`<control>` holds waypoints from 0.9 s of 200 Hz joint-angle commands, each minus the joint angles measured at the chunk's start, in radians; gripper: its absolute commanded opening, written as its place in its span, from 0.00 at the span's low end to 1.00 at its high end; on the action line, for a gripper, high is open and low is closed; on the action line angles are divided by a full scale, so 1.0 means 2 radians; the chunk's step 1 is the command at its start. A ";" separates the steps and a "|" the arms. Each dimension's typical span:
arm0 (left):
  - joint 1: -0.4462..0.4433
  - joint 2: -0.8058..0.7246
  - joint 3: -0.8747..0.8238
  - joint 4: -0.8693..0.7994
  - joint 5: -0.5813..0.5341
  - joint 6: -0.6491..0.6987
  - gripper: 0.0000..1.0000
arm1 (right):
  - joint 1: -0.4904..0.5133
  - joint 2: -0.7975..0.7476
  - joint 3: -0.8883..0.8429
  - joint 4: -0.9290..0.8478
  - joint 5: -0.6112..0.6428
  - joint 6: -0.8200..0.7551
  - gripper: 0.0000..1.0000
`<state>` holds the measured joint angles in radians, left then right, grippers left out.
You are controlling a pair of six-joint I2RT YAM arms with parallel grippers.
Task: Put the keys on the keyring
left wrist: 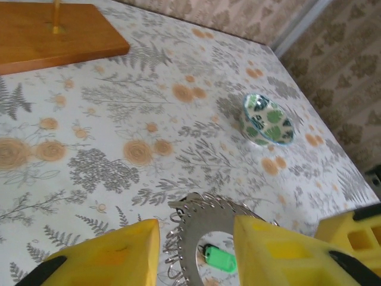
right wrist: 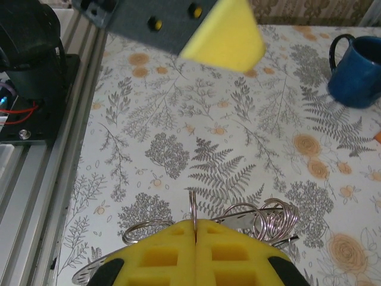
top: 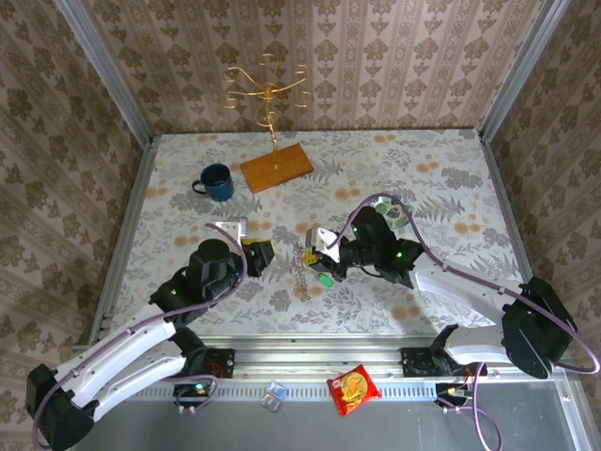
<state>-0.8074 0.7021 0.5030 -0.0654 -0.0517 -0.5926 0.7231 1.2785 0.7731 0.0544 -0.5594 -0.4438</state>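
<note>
- Keyring (right wrist: 192,208): a thin wire loop standing upright, pinched at its lower edge between the pads of the right gripper (right wrist: 195,227), whose fingers are pressed together on it. Held on edge like this, its free part is probably offered up for threading.
- Green key (left wrist: 221,260) lies flat on the table, seen through the hole of the grey ring (left wrist: 191,221), not yet on any loop. I cannot pick out the dark key.
- Left gripper (left wrist: 196,233) hovers by the grey ring with its fingers apart and nothing between them, seemingly lined up to grasp the ring.
- Spare loops (right wrist: 275,217) sit just beside the right pads, so a snag there looks possible.
</note>
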 commanded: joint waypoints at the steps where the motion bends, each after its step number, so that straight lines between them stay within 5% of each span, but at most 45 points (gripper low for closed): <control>1: -0.008 -0.023 -0.029 0.055 0.060 0.131 0.35 | -0.007 -0.006 -0.002 0.041 -0.046 -0.005 0.00; 34: -0.008 -0.035 -0.079 0.138 0.112 0.321 0.32 | -0.021 -0.009 -0.009 0.058 -0.092 0.003 0.00; 66: -0.007 -0.008 -0.086 0.177 0.164 0.407 0.30 | -0.021 -0.015 -0.010 0.057 -0.110 0.001 0.00; 118: -0.007 0.050 -0.080 0.220 0.237 0.453 0.25 | -0.020 -0.029 -0.011 0.046 -0.091 -0.021 0.00; 180: -0.008 0.060 -0.084 0.247 0.244 0.457 0.20 | -0.009 -0.030 -0.005 0.018 -0.076 -0.052 0.00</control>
<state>-0.8185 0.8219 0.3336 0.3695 0.3977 0.2935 0.6952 1.2442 0.7570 0.0959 -0.7147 -0.5064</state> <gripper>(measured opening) 0.207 0.052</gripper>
